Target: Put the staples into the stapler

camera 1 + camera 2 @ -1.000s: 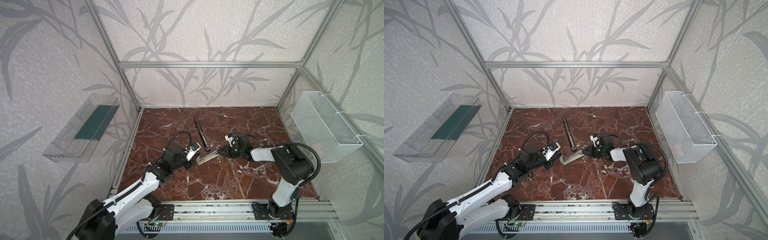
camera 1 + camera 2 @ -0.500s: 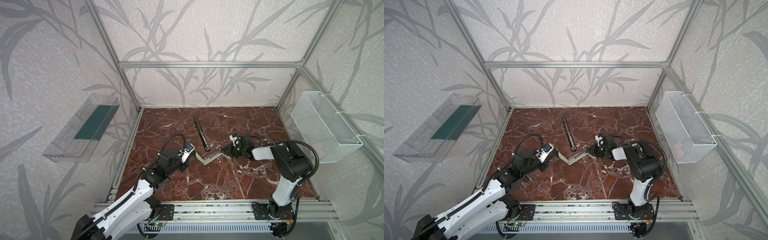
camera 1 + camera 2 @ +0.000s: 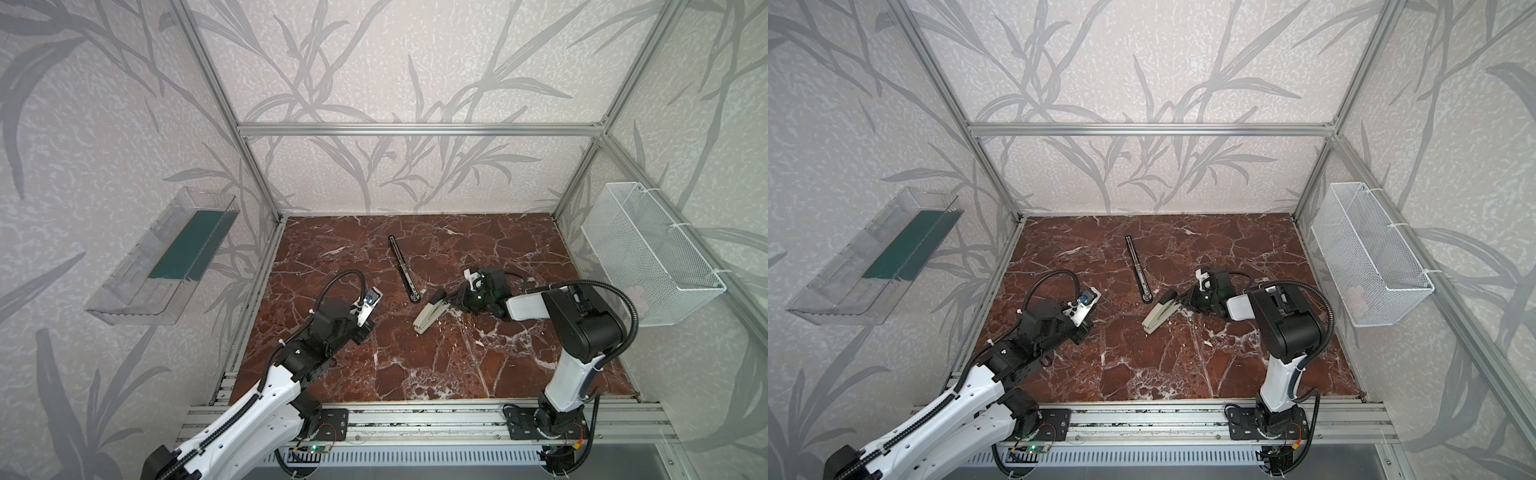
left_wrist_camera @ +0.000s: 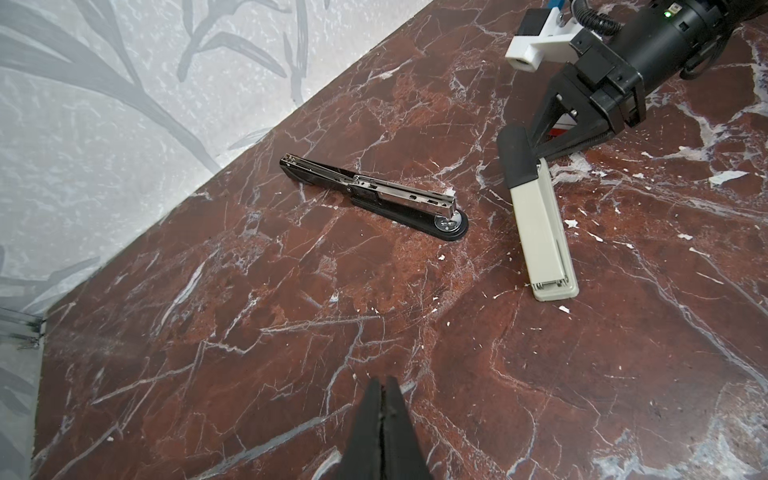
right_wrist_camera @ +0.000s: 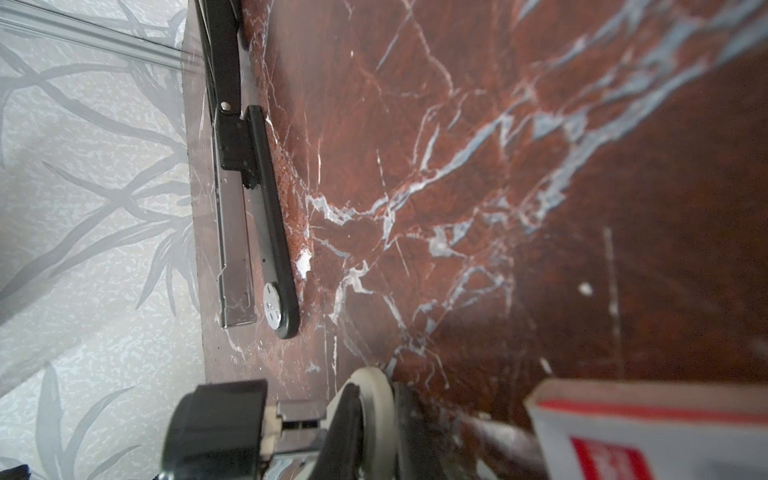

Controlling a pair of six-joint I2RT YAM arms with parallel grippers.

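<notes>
1. Beige and shut, the stapler (image 4: pixel 540 232) lies on the bench (image 4: pixel 270 353); opening it looks like the step in hand.
2. Jaws of the right gripper (image 4: pixel 538 151) seem clenched on the rear end of its beige base; those of the left gripper (image 4: pixel 382 409) are pressed together, empty, well apart.
3. No staples are visible; their red-printed box (image 5: pixel 648 432) sits just beside the right jaws.
4. Next: lift the lid, then fetch a strip.

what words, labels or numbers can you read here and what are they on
No text can be read anywhere.
box: red print, too blurred to read.
black stapler: marks on its round plate, too small to read.
beige stapler: no text shows.
</notes>
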